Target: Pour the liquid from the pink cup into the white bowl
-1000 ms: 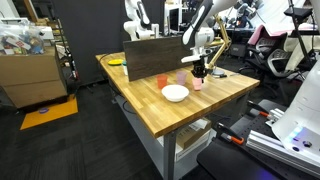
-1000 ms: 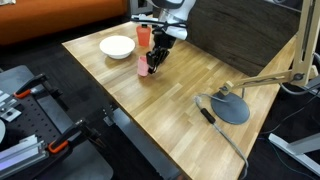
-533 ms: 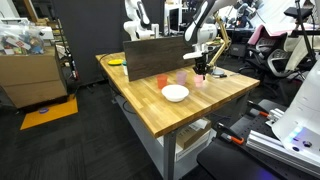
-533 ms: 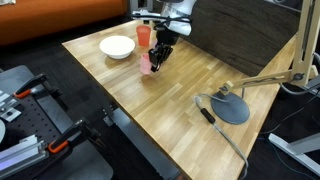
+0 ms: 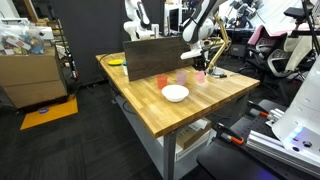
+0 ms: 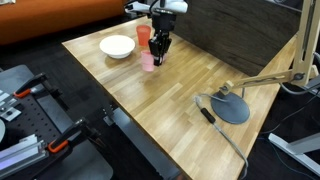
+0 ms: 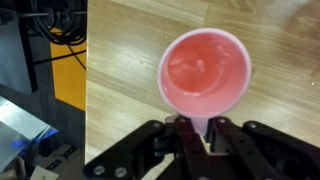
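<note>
1. The gripper (image 7: 205, 128) enters the wrist view from the bottom edge, its dark fingers (image 7: 187, 140) pinching the near rim of the pink cup (image 7: 205, 75).
2. The cup is upright, its round mouth facing the camera at centre right of the frame, over the wooden surface (image 7: 120, 60).
3. In both exterior views the gripper (image 5: 200, 66) (image 6: 158, 48) reaches down from above onto the cup (image 5: 200, 76) (image 6: 149, 62). Whether the cup's base touches the surface cannot be told.
4. The white bowl (image 5: 175, 93) sits on the surface, apart from the cup and to its lower left in an exterior view. In an exterior view it lies toward the upper left (image 6: 117, 46).
5. A red-orange cup (image 5: 162, 81) (image 6: 143, 35) stands beside the bowl, and a lavender cup (image 5: 182, 77) stands near it.
</note>
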